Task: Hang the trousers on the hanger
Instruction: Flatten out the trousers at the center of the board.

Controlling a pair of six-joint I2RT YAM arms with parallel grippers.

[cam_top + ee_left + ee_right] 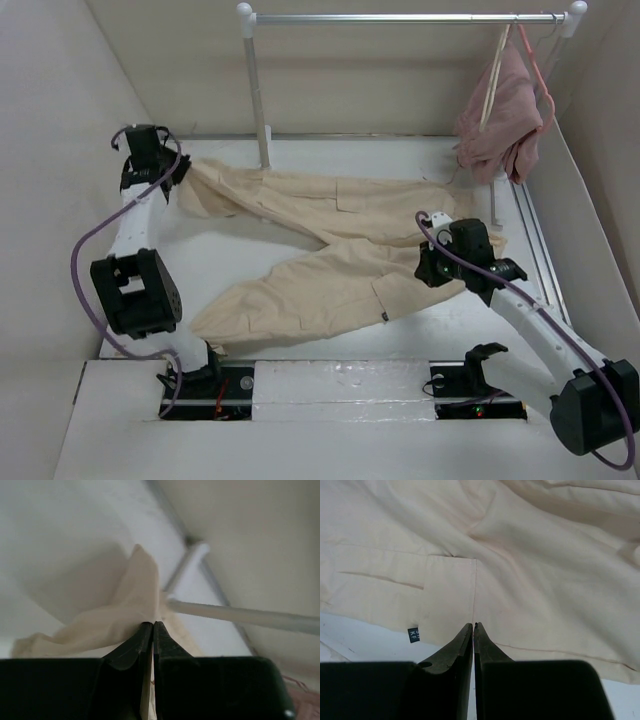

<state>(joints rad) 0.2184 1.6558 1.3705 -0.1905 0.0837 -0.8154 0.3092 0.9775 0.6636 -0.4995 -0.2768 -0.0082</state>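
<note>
The beige trousers (330, 245) lie spread on the table, with the legs towards the left and the waist at the right. My left gripper (178, 170) is shut on the end of the far leg; the left wrist view shows that cloth (127, 610) pinched between its closed fingers (153, 623). My right gripper (428, 268) is over the waist end. Its jaws (473, 625) are shut just above the cloth near a pocket (447, 595), with nothing seen between them. The cream hanger (493, 85) hangs from the rail at the far right, partly in front of a pink garment.
A clothes rail (400, 18) spans the back on a white post (258, 100). The post also shows in the left wrist view (240, 614). A dusty-pink garment (500, 125) on a thin pink hanger (538, 62) hangs at the right. Walls enclose the table.
</note>
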